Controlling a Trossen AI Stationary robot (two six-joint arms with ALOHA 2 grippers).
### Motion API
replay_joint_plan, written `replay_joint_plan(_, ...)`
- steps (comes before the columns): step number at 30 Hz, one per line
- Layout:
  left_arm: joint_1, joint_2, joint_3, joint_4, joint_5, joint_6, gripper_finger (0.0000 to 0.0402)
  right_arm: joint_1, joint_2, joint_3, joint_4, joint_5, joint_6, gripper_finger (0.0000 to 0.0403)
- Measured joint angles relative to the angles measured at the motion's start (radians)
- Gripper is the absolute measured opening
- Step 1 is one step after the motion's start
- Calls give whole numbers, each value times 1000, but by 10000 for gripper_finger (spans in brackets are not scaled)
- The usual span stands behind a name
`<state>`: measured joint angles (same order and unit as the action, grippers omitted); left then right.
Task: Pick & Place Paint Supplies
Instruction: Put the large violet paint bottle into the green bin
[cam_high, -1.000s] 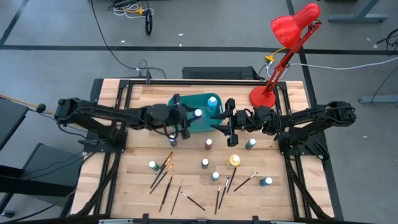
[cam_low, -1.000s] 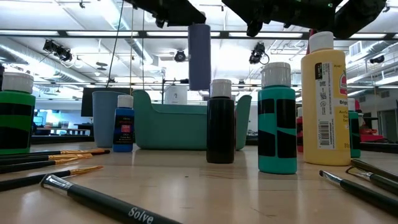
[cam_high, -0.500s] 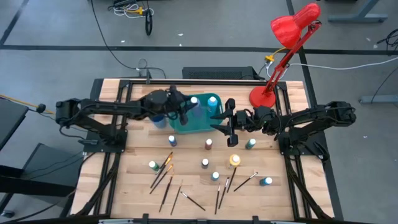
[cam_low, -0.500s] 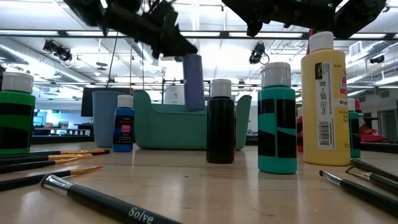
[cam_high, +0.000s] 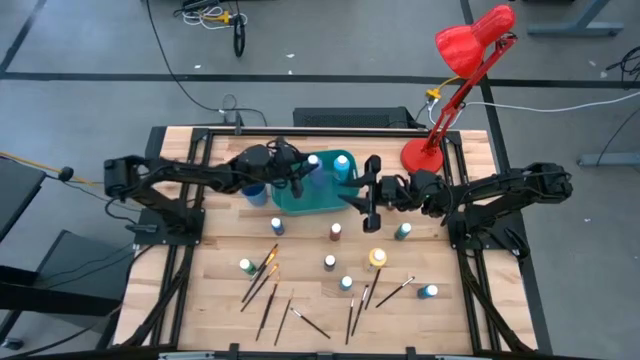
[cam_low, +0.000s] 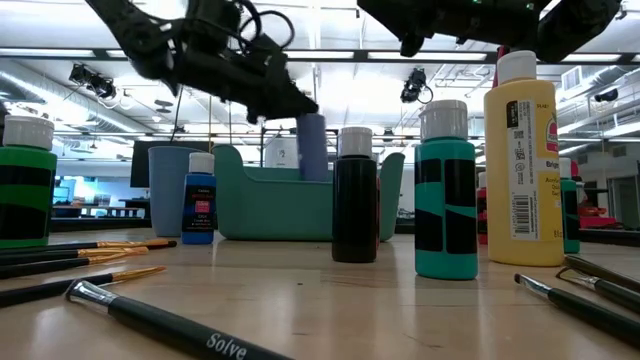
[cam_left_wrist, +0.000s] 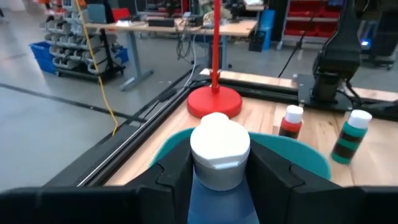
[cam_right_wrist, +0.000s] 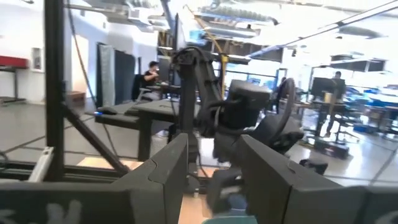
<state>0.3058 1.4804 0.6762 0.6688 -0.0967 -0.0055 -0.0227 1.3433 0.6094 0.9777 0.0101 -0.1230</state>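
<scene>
Your left gripper (cam_left_wrist: 217, 177): jaws clamped on a blue paint bottle (cam_left_wrist: 219, 163), white cap betw. fingers, held above teal bin (cam_high: 322, 193). Right gripper (cam_high: 367, 192): jaws apart, nothing betw. them, just beside bin.

Left gripper (cam_left_wrist: 214, 171) lowering, fingers clamped – right gripper (cam_high: 366, 192) hovering, fingers parted.
</scene>
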Motion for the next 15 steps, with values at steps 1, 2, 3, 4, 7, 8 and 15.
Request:
replay_joint_plan(1, 3, 26, 1, 21, -11, -1, 136, 0, 0, 0, -1, 7, 0, 149)
replay_joint_plan(2, 6, 49, 0, 38, -24, -1, 137, 0, 0, 0, -2, 7, 0, 149)
replay_joint_plan(3, 10, 70, 0, 53, -35, 2, 137, 0, 0, 0, -5, 8, 0, 149)
replay_joint_plan(4, 18, 88, 0, 60, -40, 4, 136, 0, 0, 0, -7, 8, 0, 149)
replay_joint_plan(7, 35, 138, 0, 89, -42, -20, 131, 0, 0, 0, -7, 8, 0, 149)
replay_joint_plan(8, 40, 153, 0, 101, -43, -29, 130, 0, 0, 0, -7, 8, 0, 149)
replay_joint_plan(15, 58, 250, 18, 222, -25, -14, 137, 0, 0, 0, -7, 8, 0, 149)
